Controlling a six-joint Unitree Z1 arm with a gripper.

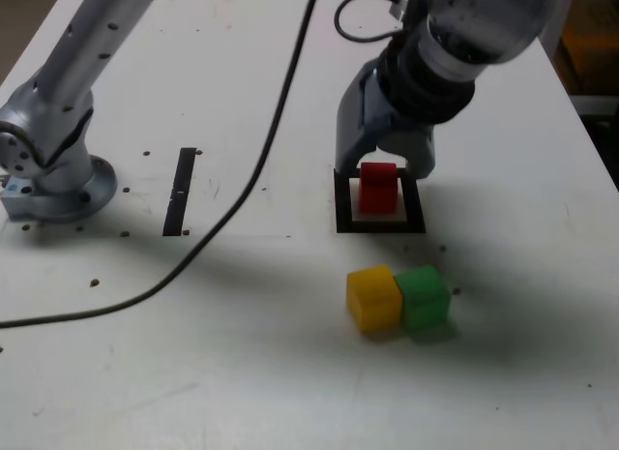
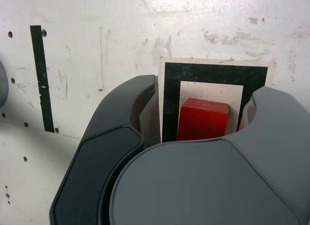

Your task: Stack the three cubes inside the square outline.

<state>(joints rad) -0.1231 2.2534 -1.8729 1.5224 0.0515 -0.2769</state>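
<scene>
Yellow cube and green cube touching, near square outline. Red cube sits inside square outline; my hand straddles it, jaws apart, not clamping.

- Tool: dark grey moulded plastic, smooth, satin sheen.
- Red cube, yellow cube, green cube: matt, plain faces.
- Square outline: flat black, faintly glossy, white centre.
- Counter: white, scuffed, pitted with small holes.
- Arm base: brushed silvery metal.
</scene>
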